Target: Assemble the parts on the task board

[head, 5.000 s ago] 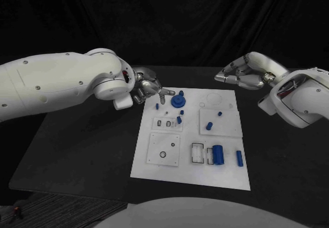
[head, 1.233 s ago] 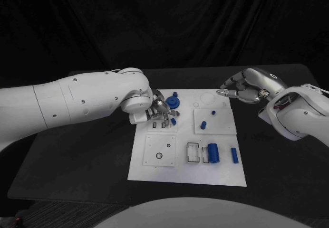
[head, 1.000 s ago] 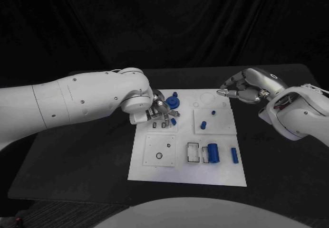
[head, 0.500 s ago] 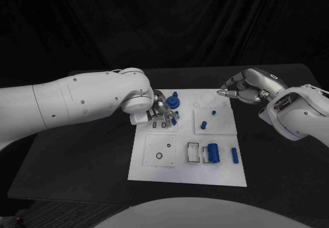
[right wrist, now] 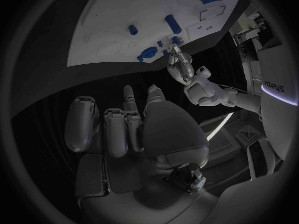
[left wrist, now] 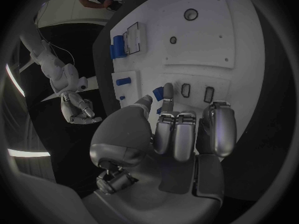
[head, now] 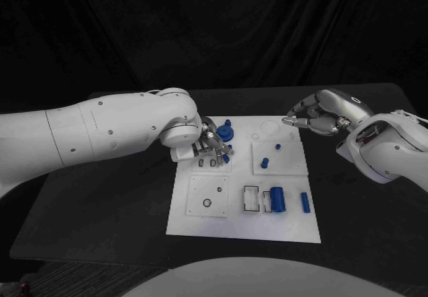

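- Task board (head: 203, 223): white plate lying flat at the middle of the black table (head: 98, 204); every place below is given relative to it.
- Seated or standing parts on the board: a blue round part (head: 225, 132) at the far edge, two small pegs (head: 276, 147) on the far right panel, a large blue cylinder (head: 278, 199) in the near right tray.
- Loose part: a blue bar (head: 305, 202) lying on the board's near right edge, apparently not yet placed.
- Open sockets: the slots beside the cylinder and the ring hole (head: 208, 202) on the near left panel are seen unfilled; the task is judged partly done, with much left.
- Left hand (head: 212, 147): over the board's far left panel, a small blue part (left wrist: 159, 93) still on the panel at its fingertips, not yet pinched.
- Right hand (head: 314, 119): held off the board's far right corner, fingers curled in; nothing is seen in them.
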